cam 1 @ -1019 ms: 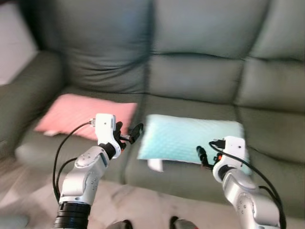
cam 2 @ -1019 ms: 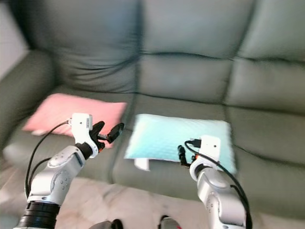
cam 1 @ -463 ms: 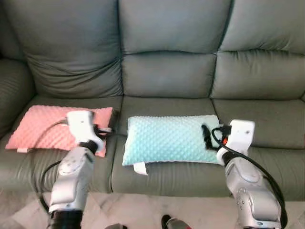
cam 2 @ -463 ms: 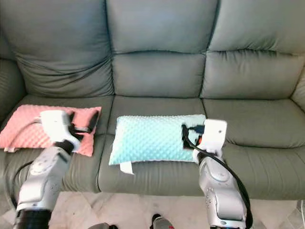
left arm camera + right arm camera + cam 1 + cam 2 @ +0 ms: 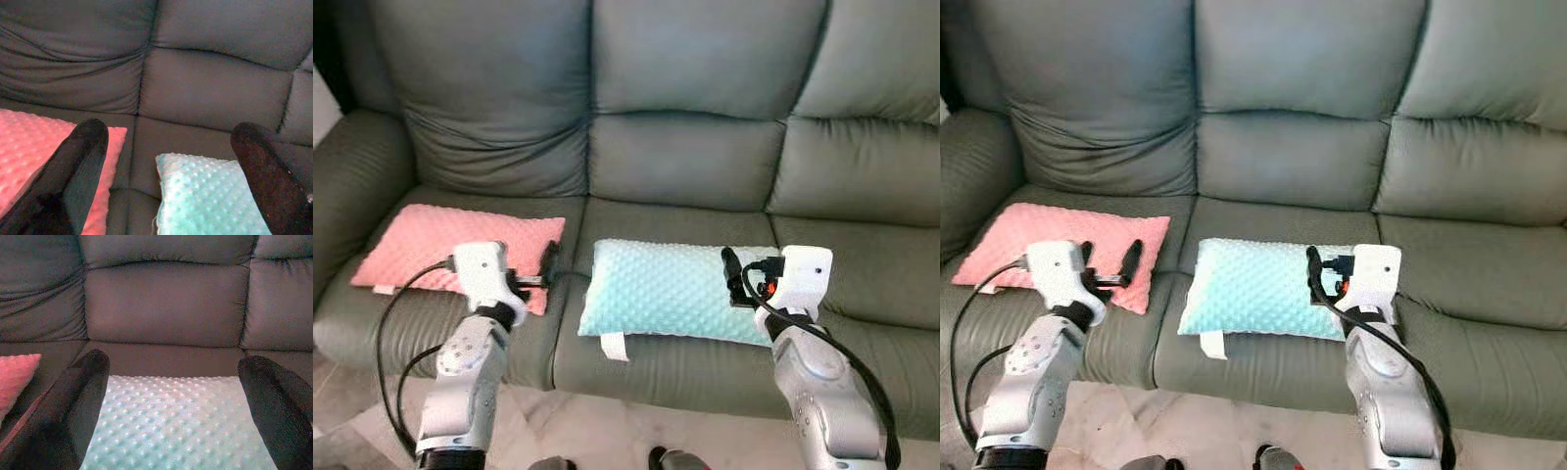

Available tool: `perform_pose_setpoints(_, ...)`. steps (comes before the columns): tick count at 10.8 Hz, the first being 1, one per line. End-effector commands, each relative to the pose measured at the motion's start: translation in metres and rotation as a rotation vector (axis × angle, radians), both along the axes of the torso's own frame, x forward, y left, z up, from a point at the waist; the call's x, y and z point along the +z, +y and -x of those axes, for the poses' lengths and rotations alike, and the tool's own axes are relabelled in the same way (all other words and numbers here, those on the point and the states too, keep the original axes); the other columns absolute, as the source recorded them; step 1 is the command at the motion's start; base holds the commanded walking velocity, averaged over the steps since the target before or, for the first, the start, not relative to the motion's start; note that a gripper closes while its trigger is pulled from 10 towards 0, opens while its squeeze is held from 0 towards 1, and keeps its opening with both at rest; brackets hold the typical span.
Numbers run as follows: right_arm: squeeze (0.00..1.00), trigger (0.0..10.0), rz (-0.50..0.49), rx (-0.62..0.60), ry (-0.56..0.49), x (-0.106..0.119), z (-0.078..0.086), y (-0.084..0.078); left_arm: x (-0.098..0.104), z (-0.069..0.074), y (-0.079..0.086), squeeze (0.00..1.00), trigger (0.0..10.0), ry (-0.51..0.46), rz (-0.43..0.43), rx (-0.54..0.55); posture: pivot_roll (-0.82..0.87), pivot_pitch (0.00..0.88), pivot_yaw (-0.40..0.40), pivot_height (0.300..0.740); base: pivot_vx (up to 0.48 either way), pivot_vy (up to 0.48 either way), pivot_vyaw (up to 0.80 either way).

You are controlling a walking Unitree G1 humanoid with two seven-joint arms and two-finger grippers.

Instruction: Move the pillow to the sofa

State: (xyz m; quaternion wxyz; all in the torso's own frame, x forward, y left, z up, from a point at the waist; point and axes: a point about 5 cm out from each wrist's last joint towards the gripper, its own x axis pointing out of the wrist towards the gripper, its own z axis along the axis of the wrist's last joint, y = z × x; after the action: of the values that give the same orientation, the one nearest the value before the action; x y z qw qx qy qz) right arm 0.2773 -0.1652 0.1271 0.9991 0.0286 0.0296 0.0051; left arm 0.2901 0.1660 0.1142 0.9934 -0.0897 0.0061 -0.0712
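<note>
Pillow [image 5: 675,291], light teal, dimpled bobble-textured cover, rectangular, with a white tag hanging from its near left corner. Lies flat on the middle seat of the sofa [image 5: 685,157], long axis running left to right along the seat, near edge close to the seat front. Sofa: grey-green leather, three seats, padded back cushions, left armrest in view. Second pillow, pink [image 5: 460,250], same bobble texture, flat on the left seat, just beside the teal one with the seat seam between them. Left gripper [image 5: 1108,262]: fingers spread apart, empty, held above the near right corner of the pink pillow. Right gripper [image 5: 173,396]: fingers spread wide, empty, held over the right end of the teal pillow, clear of its surface as far as can be told. Black cables loop along both silver arms. Pale tiled floor [image 5: 597,436] in front of the sofa.
</note>
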Motion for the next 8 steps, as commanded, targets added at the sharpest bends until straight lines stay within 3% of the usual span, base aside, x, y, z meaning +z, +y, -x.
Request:
perform_pose_setpoints(1,0.00,10.0,0.001,-0.008,0.015,-0.004,0.002,-0.002,0.004,0.000,-0.001,0.00,10.0,-0.010,-0.012,-0.012,-0.11,0.171,0.015,0.740,0.000,0.000,0.00)
perform_pose_setpoints(4,0.00,10.0,0.004,-0.012,0.016,-0.006,0.002,-0.003,0.003,-0.001,-0.008,0.00,10.0,-0.006,-0.010,-0.068,-0.11,0.167,0.017,0.740,0.000,0.000,0.00)
perform_pose_setpoints(8,0.00,10.0,0.011,-0.014,0.013,-0.005,0.002,-0.004,0.002,-0.001,-0.013,0.00,10.0,0.001,0.019,-0.105,-0.12,0.163,0.015,0.740,0.000,-0.428,0.00)
